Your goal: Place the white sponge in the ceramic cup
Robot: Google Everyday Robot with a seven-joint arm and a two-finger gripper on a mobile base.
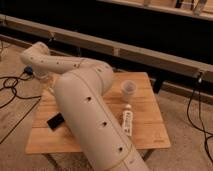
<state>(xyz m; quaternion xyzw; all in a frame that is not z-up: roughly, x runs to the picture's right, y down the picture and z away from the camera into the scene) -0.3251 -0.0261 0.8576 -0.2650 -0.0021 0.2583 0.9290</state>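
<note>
The ceramic cup (128, 90) stands upright on the far right part of the wooden table (150, 136); it is small, pale and round. The white sponge is hidden from view. My big white arm (85, 107) crosses the middle of the table from the bottom edge up to an elbow, then reaches left to a joint (34, 54) beyond the table's left corner. My gripper shows at the far end of the arm, pointing down.
A white labelled bottle (127, 121) lies on the table just in front of the cup. A black phone (56, 121) lies at the front left. Cables (11, 84) run on the floor at left and at right (199, 112). A long low rail (150, 52) runs behind the table.
</note>
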